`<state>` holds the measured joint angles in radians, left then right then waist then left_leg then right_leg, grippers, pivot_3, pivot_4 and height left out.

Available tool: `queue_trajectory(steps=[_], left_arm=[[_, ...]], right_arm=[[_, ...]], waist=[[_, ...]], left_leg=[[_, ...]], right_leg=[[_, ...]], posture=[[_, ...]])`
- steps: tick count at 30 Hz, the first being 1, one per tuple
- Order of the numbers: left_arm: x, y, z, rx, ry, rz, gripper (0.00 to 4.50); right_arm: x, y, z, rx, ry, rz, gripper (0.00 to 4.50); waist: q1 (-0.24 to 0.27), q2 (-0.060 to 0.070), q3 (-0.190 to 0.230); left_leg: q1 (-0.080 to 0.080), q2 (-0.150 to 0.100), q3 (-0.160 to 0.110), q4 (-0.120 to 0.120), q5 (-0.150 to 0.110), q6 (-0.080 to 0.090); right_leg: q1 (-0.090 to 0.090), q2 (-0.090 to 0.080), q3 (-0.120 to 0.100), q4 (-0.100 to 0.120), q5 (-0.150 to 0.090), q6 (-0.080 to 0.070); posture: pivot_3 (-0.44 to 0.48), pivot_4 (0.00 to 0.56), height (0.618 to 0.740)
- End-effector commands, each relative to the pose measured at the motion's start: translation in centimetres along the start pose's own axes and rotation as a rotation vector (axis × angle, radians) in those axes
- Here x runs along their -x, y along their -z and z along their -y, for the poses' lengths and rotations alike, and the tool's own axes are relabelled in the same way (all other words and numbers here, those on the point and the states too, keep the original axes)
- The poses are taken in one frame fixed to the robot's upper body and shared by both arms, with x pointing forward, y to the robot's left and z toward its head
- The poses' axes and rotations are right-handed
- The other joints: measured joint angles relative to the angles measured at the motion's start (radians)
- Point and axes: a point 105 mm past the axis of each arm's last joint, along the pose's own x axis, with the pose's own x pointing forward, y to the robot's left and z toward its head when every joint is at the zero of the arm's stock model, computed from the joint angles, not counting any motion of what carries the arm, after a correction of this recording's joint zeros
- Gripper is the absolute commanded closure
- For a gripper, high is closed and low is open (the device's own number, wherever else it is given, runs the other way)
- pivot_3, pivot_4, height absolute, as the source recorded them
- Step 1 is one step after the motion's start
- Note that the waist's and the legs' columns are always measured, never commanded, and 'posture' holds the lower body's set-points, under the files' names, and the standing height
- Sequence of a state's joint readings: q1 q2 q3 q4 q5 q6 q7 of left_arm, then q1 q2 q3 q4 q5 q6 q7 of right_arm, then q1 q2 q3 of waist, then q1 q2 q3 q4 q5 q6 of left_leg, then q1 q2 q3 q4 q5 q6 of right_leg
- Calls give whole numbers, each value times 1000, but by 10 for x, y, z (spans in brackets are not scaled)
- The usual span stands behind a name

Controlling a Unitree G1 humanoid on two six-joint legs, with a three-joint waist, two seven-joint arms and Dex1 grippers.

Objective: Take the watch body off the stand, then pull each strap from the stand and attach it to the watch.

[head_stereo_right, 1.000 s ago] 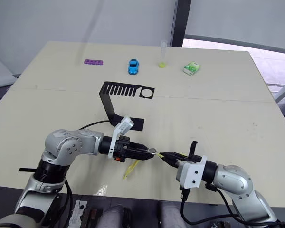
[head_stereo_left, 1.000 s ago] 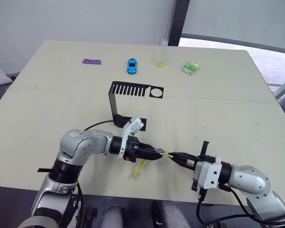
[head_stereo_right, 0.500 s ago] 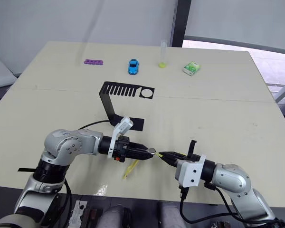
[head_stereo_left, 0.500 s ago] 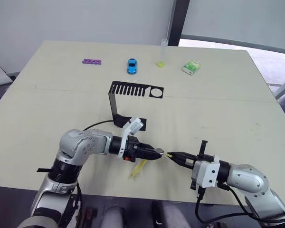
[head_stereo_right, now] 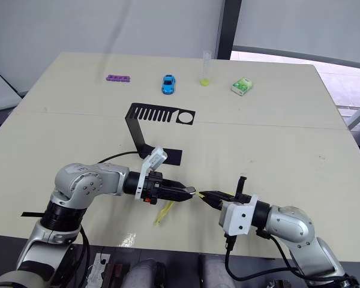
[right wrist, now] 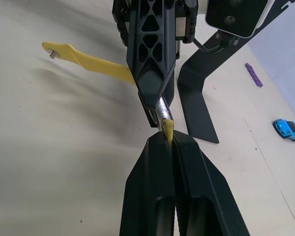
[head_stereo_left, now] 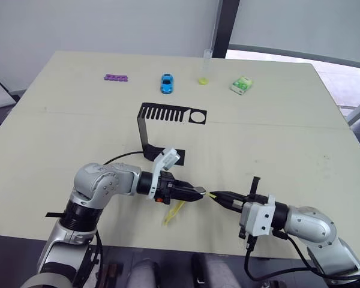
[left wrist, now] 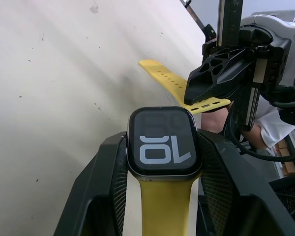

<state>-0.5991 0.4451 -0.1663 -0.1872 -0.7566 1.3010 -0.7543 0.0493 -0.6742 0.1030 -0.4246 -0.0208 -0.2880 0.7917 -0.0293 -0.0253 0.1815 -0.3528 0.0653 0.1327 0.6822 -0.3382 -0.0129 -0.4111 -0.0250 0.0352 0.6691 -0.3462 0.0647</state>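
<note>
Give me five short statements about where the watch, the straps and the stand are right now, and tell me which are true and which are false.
1. The left gripper holds the watch body. True.
2. The watch body sits on the stand. False: it is off the stand, gripped near the table's front edge.
3. One yellow strap is already attached to the watch. True.
4. The right gripper is open and holds nothing. False: it is shut on the second strap, which it holds close to the watch.
5. The blue toy car lies between the two grippers. False: it sits at the far side of the table, behind the stand.
</note>
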Motion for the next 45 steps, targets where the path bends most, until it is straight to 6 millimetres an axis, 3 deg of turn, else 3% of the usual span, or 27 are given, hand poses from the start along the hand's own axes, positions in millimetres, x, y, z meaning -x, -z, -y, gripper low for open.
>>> queue_trajectory(steps=[1, 45], left_arm=[[-8, -4, 15, -47, 69, 4, 2902], [-12, -5, 18, -45, 90, 0, 2902]], right_arm=[[-6, -13, 5, 31, 23, 55, 4500], [-21, -15, 9, 64, 19, 66, 4500]], waist=[[0, 0, 0], [0, 0, 0]], left_leg=[[0, 0, 0, 0, 0, 0], [0, 0, 0, 0, 0, 0]], right_leg=[[0, 0, 0, 0, 0, 0], [0, 0, 0, 0, 0, 0]], posture=[[0, 150, 740], [0, 150, 740]])
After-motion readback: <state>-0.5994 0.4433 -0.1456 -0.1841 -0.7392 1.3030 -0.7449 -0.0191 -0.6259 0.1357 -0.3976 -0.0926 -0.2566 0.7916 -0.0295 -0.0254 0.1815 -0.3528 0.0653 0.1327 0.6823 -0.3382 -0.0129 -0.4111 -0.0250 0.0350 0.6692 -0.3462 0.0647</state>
